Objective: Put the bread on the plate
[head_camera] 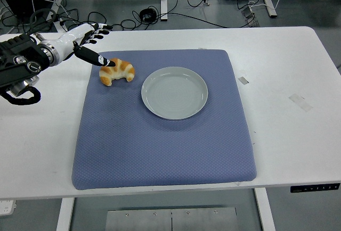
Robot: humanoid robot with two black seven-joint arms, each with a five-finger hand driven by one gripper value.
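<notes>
The white table [277, 71] fills the view, and a big blue-grey quilted mat [160, 140] lies flat across its middle, square to the edges. The left hand [88, 42] hangs over the mat's far left corner, so nearly all of the mat spreads out to that hand's right and toward the near edge. Well off to the right of the hand, past the mat's right border, a small strip of tape [243, 80] sits on the bare tabletop, and farther right again lies a second, paler strip [300, 102]. Bare white surface runs along the near edge too.
</notes>
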